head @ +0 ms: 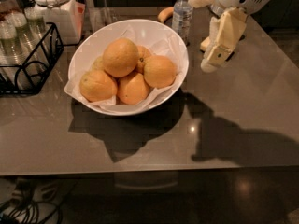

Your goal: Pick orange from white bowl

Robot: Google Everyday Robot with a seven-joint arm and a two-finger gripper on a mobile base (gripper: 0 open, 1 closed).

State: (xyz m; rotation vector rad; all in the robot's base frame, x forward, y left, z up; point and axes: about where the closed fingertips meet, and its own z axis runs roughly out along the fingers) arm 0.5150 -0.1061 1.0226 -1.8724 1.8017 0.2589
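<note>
The big round yellow-orange orange (pixel 120 57) sits on top of the pile of fruit in the wide shiny white bowl (pixel 184 65), which is lined with crumpled paper. The robot's pale yellow gripper (pixel 212 62) hangs over the grey table (pixel 252 101), just outside the bowl's rim, near a clear plastic water bottle (pixel 182 9). It is open. In this view the orange lies to its left, across the bowl. It is round, so I think any side works.

Grey table (pixel 233 101) carries white bowl (pixel 93 37), water bottle (pixel 182 15), wire rack (pixel 59 43), jar (pixel 53 8); gripper (pixel 211 63) above it
</note>
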